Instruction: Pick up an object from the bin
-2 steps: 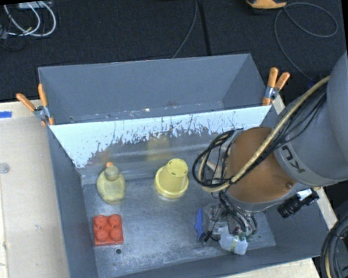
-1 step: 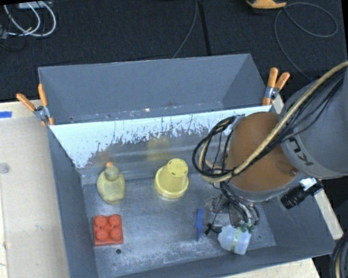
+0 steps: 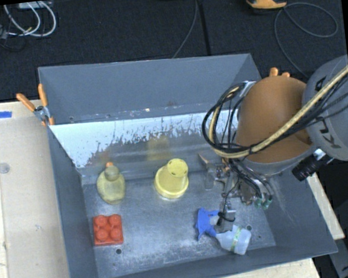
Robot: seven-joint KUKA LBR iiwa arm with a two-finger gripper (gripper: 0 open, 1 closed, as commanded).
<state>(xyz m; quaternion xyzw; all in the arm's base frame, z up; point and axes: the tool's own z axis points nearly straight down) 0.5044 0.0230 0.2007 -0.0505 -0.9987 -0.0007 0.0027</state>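
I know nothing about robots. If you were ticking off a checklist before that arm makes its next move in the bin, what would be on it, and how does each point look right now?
1. Gripper low inside the bin, near the front right of its floor: ok.
2. Something to pick close by: ok. A small blue toy lies beside it on the view's left, and a pale clear piece lies just in front.
3. Which of those two it is lined up on: cannot tell.
4. Anything already gripped: cannot tell.
5. Other things out of the way: ok. The yellow cup, yellow bottle and red block lie apart, further to the view's left.
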